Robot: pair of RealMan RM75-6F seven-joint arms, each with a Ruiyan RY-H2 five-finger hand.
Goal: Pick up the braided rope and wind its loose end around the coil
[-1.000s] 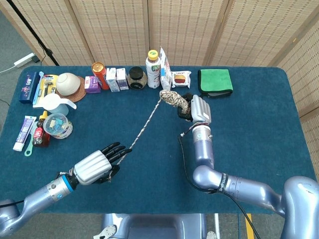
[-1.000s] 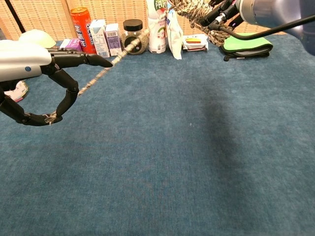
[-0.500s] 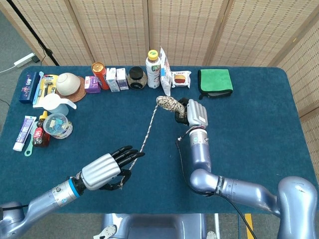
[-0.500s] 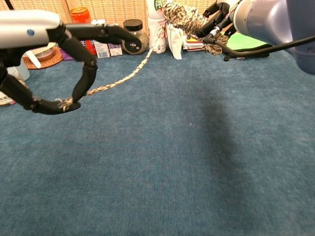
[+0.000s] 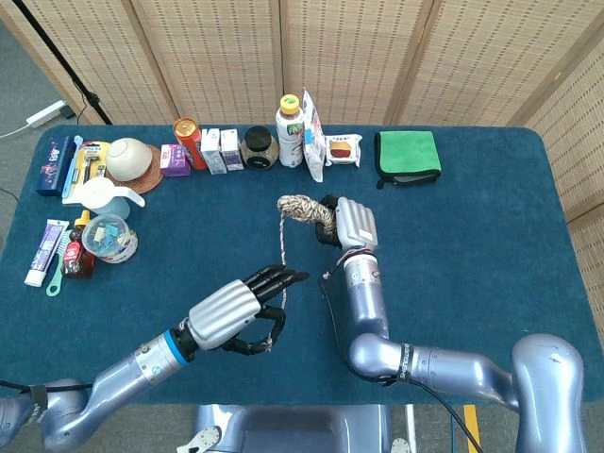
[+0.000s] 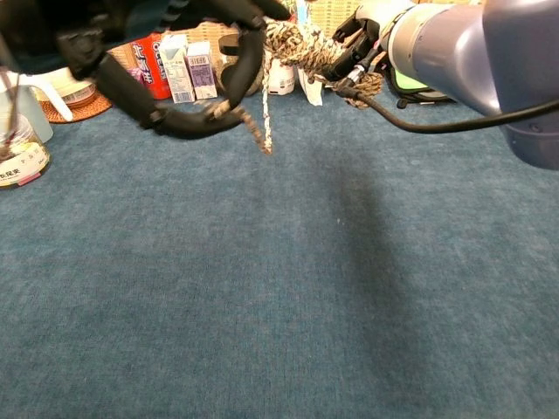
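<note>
Left hand [image 5: 231,316] moved nearer the coil [image 5: 304,209].

The right hand [image 6: 362,39] grips the rope coil [image 6: 301,44] up near the row of cartons [image 6: 188,65]. From the coil the loose end [image 6: 262,109] hangs down, pinched left of it by the dark fingers [image 6: 188,120] of the left hand [image 6: 166,70], above the blue table [image 6: 288,288].

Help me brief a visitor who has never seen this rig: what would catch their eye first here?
The braided rope strung above the middle of the blue table: the right hand holds its coil, and the left hand pinches the loose end nearer the robot. Next, the row of bottles and cartons along the far edge.
</note>
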